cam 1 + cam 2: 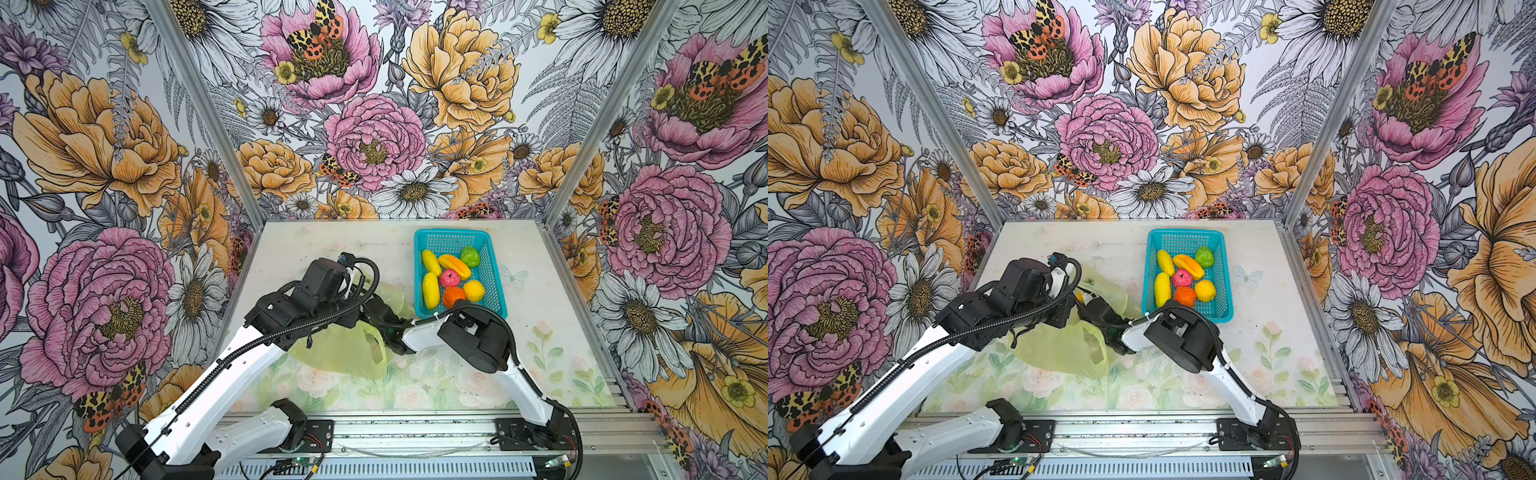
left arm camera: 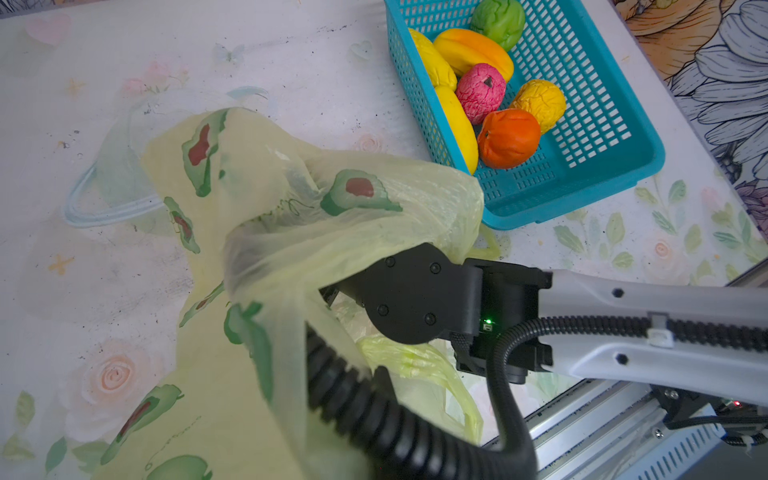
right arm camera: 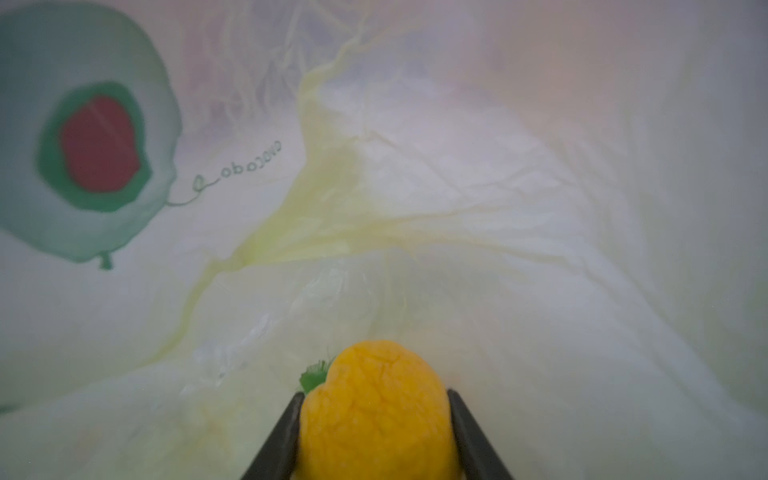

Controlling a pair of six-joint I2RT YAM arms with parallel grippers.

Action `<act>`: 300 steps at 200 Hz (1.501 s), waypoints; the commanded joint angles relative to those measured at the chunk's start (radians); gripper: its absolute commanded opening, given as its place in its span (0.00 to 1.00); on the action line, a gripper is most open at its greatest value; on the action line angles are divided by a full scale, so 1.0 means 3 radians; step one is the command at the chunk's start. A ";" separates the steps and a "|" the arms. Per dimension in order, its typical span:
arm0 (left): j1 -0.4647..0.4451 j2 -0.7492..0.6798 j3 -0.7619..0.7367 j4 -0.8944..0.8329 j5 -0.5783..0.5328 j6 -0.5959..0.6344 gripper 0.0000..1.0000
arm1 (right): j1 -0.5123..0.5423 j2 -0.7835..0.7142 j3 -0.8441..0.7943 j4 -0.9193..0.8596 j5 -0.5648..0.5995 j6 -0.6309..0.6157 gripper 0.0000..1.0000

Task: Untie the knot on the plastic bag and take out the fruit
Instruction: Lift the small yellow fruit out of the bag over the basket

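Observation:
The yellow-green plastic bag (image 1: 340, 345) (image 1: 1059, 345) lies crumpled at mid-table, part of it raised under the left arm's wrist (image 1: 320, 282). In the left wrist view its film (image 2: 291, 199) rises toward the camera, and a cable and the film hide my left gripper's jaws. My right gripper (image 3: 375, 394) is inside the bag, shut on a wrinkled yellow lemon-like fruit (image 3: 376, 370) with a green tuft. The right arm's wrist (image 1: 390, 320) enters the bag mouth. A loose handle loop (image 2: 457, 386) hangs free. The knot is out of view.
A teal perforated basket (image 1: 451, 232) (image 1: 1185, 231) (image 2: 582, 199) stands at the back right. It holds several fruits: yellow bananas (image 1: 431, 291), a mango (image 1: 455, 266), a green one (image 1: 470, 256), a pink one (image 1: 450, 278), an orange (image 1: 454, 296). Floral walls close three sides.

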 commanded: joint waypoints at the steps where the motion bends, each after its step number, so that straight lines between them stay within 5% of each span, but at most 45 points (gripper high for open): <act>1: 0.0089 0.0044 -0.0032 0.0071 -0.0130 0.0006 0.00 | 0.0047 -0.0355 -0.0302 0.0131 -0.0042 -0.0102 0.35; 52: 0.0242 0.0115 -0.0021 0.0028 -0.0243 -0.0026 0.00 | 0.0175 -0.0971 -0.1018 0.0590 -0.0062 -0.0261 0.23; 165: 0.0523 0.0266 0.0019 -0.0098 -0.0711 -0.0181 0.00 | 0.0387 -0.2658 -0.2310 0.0905 -0.0305 -0.0531 0.14; 207: 0.0654 0.0261 0.0028 -0.0110 -0.0721 -0.0208 0.00 | 0.0348 -0.3379 -0.2786 0.0932 0.0038 -0.0623 0.11; 251: 0.0631 0.0260 0.0026 -0.0105 -0.0659 -0.0191 0.00 | -0.0209 -0.3826 -0.3041 0.0512 0.0577 -0.0537 0.06; 300: 0.0611 0.0266 0.0031 -0.0105 -0.0638 -0.0187 0.00 | -0.0912 -0.3435 -0.3048 0.0410 0.0396 -0.0275 0.05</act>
